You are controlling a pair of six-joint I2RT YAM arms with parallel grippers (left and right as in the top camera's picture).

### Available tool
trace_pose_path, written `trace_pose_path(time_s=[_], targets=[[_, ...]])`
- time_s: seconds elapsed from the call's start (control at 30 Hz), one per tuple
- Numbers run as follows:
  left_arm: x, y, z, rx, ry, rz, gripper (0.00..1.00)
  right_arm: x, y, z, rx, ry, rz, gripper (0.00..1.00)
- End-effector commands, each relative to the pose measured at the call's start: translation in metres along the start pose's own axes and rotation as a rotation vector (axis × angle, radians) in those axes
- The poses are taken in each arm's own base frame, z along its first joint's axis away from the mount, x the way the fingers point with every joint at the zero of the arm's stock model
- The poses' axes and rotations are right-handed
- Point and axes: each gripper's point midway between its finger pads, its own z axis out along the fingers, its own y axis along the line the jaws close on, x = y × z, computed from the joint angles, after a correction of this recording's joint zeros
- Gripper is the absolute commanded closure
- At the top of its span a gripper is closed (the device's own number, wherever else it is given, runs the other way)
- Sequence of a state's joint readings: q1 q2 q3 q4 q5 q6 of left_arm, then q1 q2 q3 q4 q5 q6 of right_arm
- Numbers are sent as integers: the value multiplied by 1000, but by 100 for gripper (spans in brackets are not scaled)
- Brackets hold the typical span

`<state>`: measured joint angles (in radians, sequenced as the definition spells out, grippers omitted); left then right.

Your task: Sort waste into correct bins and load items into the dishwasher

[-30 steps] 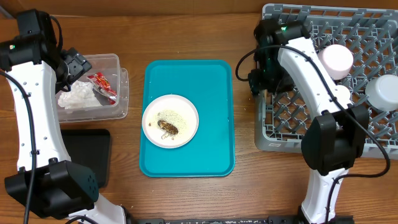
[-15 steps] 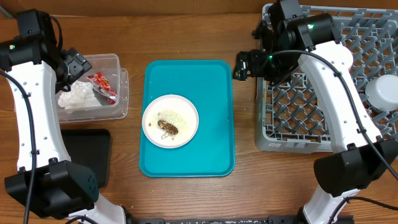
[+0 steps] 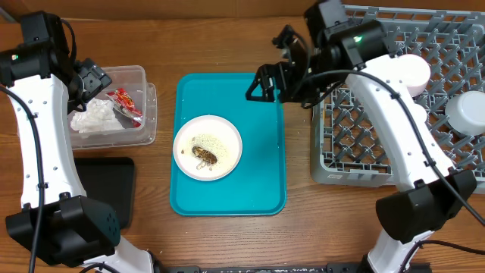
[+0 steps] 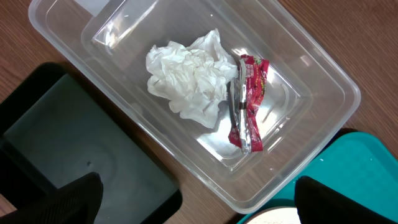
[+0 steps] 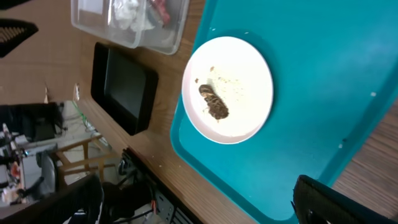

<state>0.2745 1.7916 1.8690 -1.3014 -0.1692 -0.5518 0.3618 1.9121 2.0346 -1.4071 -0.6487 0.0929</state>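
Note:
A round white plate (image 3: pixel 208 147) (image 5: pixel 227 89) lies on the teal tray, with brown food scraps (image 3: pixel 204 156) (image 5: pixel 214 102) and white crumbs on it. My right gripper (image 3: pixel 273 65) (image 5: pixel 199 208) hovers open and empty over the tray's far right corner, apart from the plate. The crumpled napkin (image 3: pixel 94 118) (image 4: pixel 189 78) and the red-and-white wrapper (image 3: pixel 125 102) (image 4: pixel 248 103) lie in the clear tub (image 3: pixel 145 121) (image 4: pixel 323 87). Above that tub my left gripper (image 3: pixel 94 80) (image 4: pixel 199 208) is open and empty. A pink saucer (image 3: pixel 410 70) and a white piece (image 3: pixel 466 112) stand in the grey dish rack (image 3: pixel 356 144).
The teal serving tray (image 3: pixel 250 189) (image 5: pixel 323 106) sits mid-table. A shallow black tray (image 3: pixel 106 186) (image 4: pixel 68 149) (image 5: pixel 124 87) lies in front of the clear tub. The rack fills the right side. Bare wood runs along the back and between tray and rack.
My right arm has swung left from the rack's near-left edge to above the teal tray's far right corner. The left arm has not moved.

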Motion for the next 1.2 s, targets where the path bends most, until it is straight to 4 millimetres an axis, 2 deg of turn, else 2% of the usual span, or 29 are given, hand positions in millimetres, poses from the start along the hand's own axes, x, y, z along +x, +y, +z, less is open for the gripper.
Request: trace_pose_path(time_s=[0.0,0.33,0.6,1.17], targets=[[-2,-2,-14,13,-38,-7,0,-6,9,-9,-12,-41,-13,0],[-2,-2,-14,13,-38,-8,0,-7,8,-9,-1,-47,0,0],[-2,-2,-14,13,-38,-7,0,-5,-4,-9,65,-42,15,0],[-2,-2,-14,13,-38,-7,0,-4,-4,-8,65,-39,16,0]])
